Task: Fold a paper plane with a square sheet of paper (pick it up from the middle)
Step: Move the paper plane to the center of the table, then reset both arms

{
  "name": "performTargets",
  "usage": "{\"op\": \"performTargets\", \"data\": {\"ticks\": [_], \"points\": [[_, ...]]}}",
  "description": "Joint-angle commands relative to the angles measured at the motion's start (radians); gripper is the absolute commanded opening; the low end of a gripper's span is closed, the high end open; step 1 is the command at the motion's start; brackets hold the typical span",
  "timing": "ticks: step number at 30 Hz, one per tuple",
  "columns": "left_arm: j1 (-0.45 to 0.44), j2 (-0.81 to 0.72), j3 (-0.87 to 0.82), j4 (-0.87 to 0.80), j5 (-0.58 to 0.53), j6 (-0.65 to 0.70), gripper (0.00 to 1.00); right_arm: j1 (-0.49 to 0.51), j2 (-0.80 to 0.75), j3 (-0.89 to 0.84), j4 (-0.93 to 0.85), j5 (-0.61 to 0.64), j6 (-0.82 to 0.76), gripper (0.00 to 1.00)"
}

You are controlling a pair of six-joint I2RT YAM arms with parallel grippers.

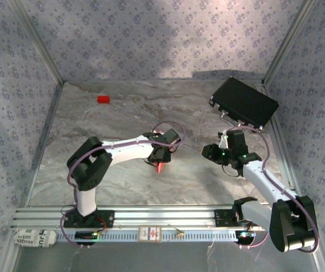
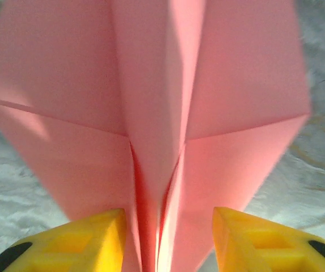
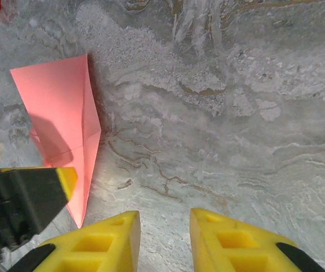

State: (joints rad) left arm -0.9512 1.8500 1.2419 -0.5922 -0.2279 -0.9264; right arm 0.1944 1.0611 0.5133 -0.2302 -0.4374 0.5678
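Note:
The square sheet of paper is folded into a salmon-pink paper plane (image 1: 160, 166) lying mid-table under my left gripper (image 1: 161, 158). In the left wrist view the paper plane (image 2: 151, 113) has its wings spread wide. Its centre keel runs down between the yellow fingers (image 2: 94, 238) of my left gripper (image 2: 168, 226), which stand open on either side without pinching it. My right gripper (image 1: 213, 152) hovers to the right of the plane. In the right wrist view that gripper (image 3: 165, 226) is open over bare table, and the plane (image 3: 66, 113) lies to its left.
A small red block (image 1: 103, 99) sits at the far left of the marbled table (image 1: 128, 187). A black rectangular case (image 1: 244, 102) lies at the far right corner. Patterned walls enclose the table on three sides.

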Motion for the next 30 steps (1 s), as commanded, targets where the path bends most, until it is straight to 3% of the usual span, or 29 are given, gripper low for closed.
{"op": "performTargets", "data": {"ticks": [1, 8, 11, 15, 16, 18, 20, 22, 27, 30], "points": [[-0.005, -0.089, -0.008, -0.034, -0.033, -0.015, 0.45, -0.017, -0.029, 0.037, -0.077, 0.034, -0.048, 0.34], [-0.002, -0.206, -0.066, -0.018, -0.071, 0.01, 0.47, -0.042, -0.055, 0.129, -0.171, 0.151, -0.138, 0.49], [0.014, -0.29, -0.13, 0.025, -0.108, 0.066, 0.49, -0.044, -0.071, 0.176, -0.202, 0.278, -0.191, 0.59], [0.088, -0.431, -0.259, 0.094, -0.173, 0.169, 0.59, -0.045, -0.097, 0.189, -0.127, 0.56, -0.253, 0.69], [0.12, -0.475, -0.299, 0.115, -0.186, 0.191, 0.63, -0.044, -0.093, 0.166, -0.07, 0.635, -0.294, 0.75], [0.194, -0.542, -0.375, 0.17, -0.194, 0.247, 0.72, -0.046, -0.077, 0.112, 0.055, 0.715, -0.373, 0.99], [0.27, -0.596, -0.439, 0.224, -0.191, 0.303, 0.86, -0.058, -0.033, 0.052, 0.181, 0.789, -0.474, 0.99], [0.366, -0.634, -0.491, 0.272, -0.191, 0.365, 1.0, -0.101, 0.036, 0.03, 0.25, 0.824, -0.481, 0.99], [0.582, -0.638, -0.536, 0.33, -0.179, 0.448, 1.0, -0.162, 0.178, -0.023, 0.472, 0.783, -0.479, 0.99], [0.637, -0.639, -0.573, 0.42, -0.247, 0.494, 1.0, -0.172, 0.252, -0.062, 0.662, 0.701, -0.537, 0.99]]}}
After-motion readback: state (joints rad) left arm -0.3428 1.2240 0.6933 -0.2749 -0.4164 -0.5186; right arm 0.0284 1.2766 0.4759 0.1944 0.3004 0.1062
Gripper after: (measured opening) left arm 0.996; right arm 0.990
